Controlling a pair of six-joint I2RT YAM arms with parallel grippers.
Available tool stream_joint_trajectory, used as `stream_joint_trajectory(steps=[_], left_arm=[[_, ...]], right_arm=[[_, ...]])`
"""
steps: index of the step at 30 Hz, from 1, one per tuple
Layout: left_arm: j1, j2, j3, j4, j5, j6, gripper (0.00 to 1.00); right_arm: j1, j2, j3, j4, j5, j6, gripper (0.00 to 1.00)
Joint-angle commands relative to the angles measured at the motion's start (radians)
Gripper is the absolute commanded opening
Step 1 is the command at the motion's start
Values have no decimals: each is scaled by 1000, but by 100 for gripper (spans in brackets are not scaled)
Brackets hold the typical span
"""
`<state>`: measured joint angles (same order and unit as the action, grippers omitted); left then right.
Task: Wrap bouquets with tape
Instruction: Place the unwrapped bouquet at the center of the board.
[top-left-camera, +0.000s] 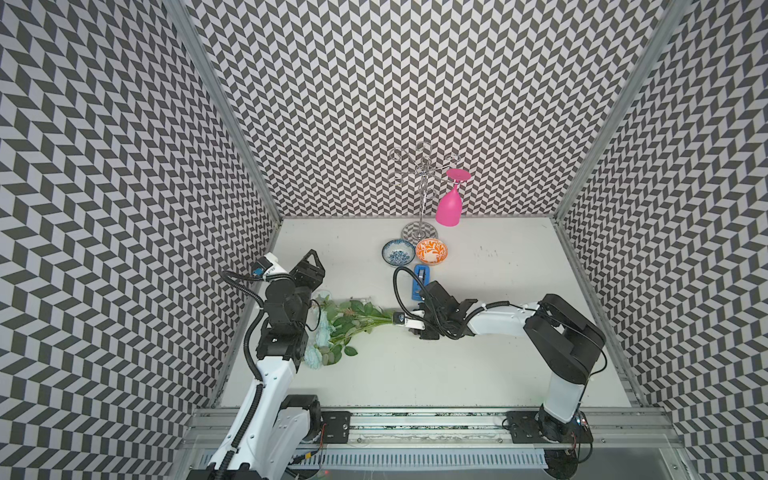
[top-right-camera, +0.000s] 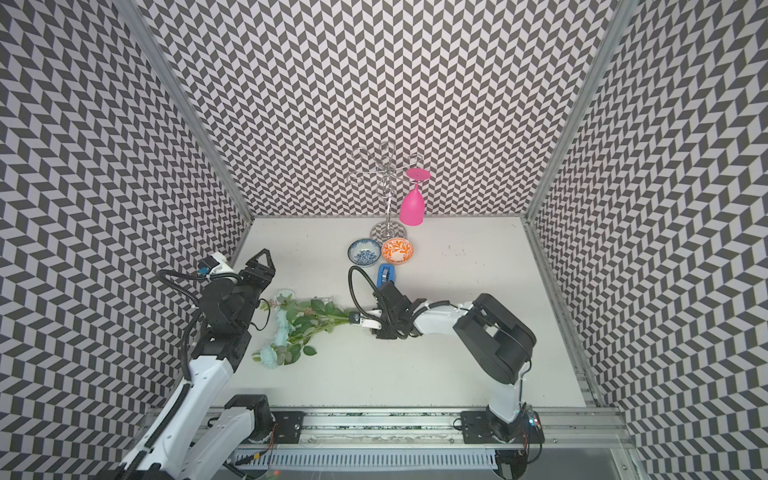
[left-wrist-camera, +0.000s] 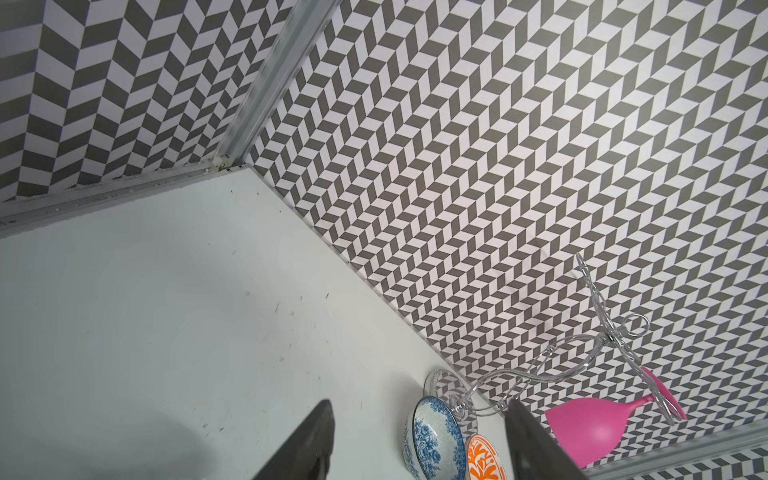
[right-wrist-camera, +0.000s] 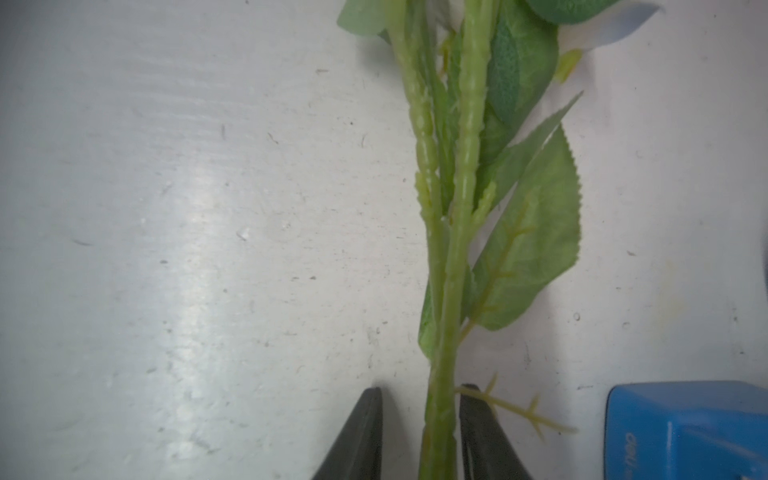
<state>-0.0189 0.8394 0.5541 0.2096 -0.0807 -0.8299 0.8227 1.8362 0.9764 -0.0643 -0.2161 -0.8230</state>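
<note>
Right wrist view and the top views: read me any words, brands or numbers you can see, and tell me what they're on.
"deli": white lettering, running sideways, on the blue tape dispenser in the right wrist view; anything after it is cut off by the picture's edge.
Small white mark on the left arm in a top view: too small to read.
No other text is visible.

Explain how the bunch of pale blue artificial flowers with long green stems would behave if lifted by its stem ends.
Probably light: the bunch of pale blue artificial flowers is mostly thin green stems and leaves. Likely droopy, since the blooms lie far from the stem ends. No tape shows around the stems, so they may splay apart.
</note>
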Motion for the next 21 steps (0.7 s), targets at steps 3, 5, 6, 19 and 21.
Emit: stream_joint_trajectory(steps=[3, 5, 6, 19, 21], left_arm=[[4, 49, 50, 48, 6, -9, 64], [4, 62, 59, 45, 6, -10, 64], [4, 67, 62, 46, 5, -11, 66], [-136, 419, 318, 22, 172, 126, 63], [-182, 521, 378, 14, 238, 162, 61]], right_arm=[[7, -26, -3, 24, -12, -13, 43], [7, -41, 5, -2, -1, 4, 52], [7, -54, 18, -22, 8, 20, 56], [-286, -395, -110, 270, -75, 1096, 68], [-408, -356, -156, 347, -359, 1311, 60]])
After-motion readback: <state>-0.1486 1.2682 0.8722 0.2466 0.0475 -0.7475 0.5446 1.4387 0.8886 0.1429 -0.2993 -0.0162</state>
